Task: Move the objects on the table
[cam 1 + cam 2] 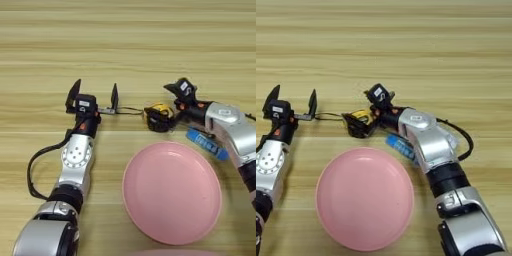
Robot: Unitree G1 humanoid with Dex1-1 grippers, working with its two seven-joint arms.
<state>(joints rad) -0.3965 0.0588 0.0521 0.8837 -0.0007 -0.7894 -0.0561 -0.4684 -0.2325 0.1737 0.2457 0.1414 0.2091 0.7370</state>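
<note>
A yellow-and-black tape measure (158, 116) lies at the middle of the table (130, 45). Its black cord (129, 109) runs left to the right finger of my left gripper (94, 95), which stands open with nothing between its fingers. My right gripper (172, 104) is open just right of the tape measure. Its upper finger (181, 88) stands clear above the tape measure, while the lower one reaches across over part of the tape measure. A small blue tube (205, 143) lies under my right forearm, partly hidden by it.
A large pink plate (172, 192) lies near the front edge, just below the tape measure and the tube. Another pink rim (160, 253) peeks in at the bottom edge. My left arm's black cable (31, 172) loops at the left.
</note>
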